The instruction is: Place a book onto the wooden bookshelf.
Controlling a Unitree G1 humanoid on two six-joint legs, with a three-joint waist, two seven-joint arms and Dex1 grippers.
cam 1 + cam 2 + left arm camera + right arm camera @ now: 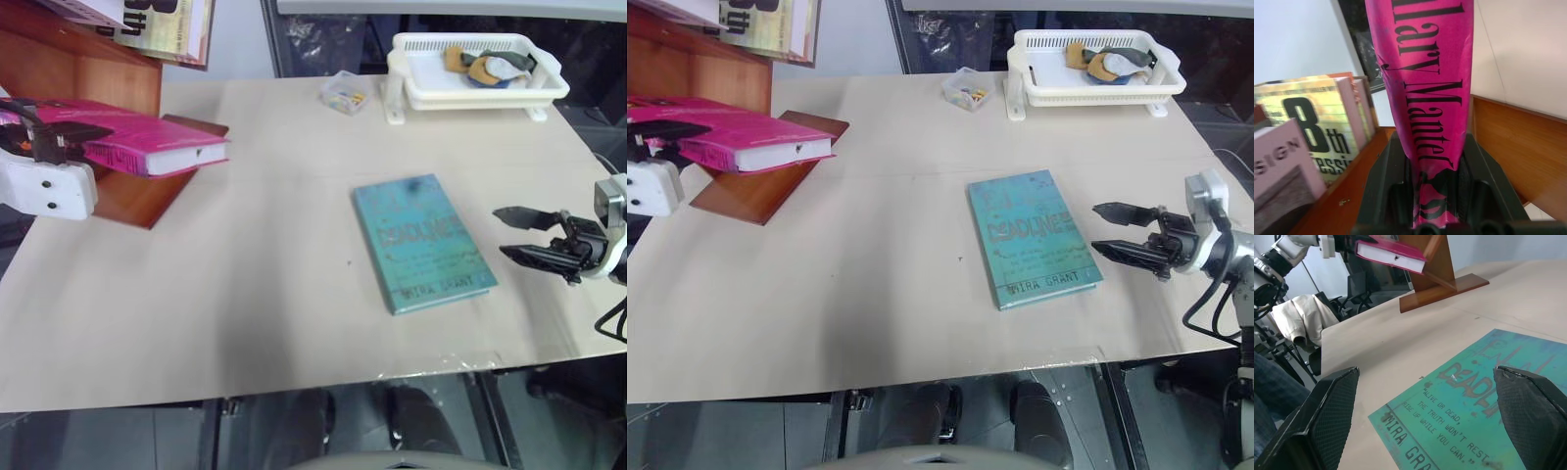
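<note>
A: My left gripper (59,137) is clamped on the pink book (147,137), holding it roughly flat over the low board of the wooden bookshelf (147,191).

B: And the right gripper (1127,233)?

A: I see its fingers spread apart and empty, just beside the teal book (421,240), which lies well apart from the bookshelf on the table (245,313).

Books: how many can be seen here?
4: a bright pink paperback in the left gripper, a teal-blue book flat on the table, two pale black-lettered books shelved. More may be hidden.
</note>
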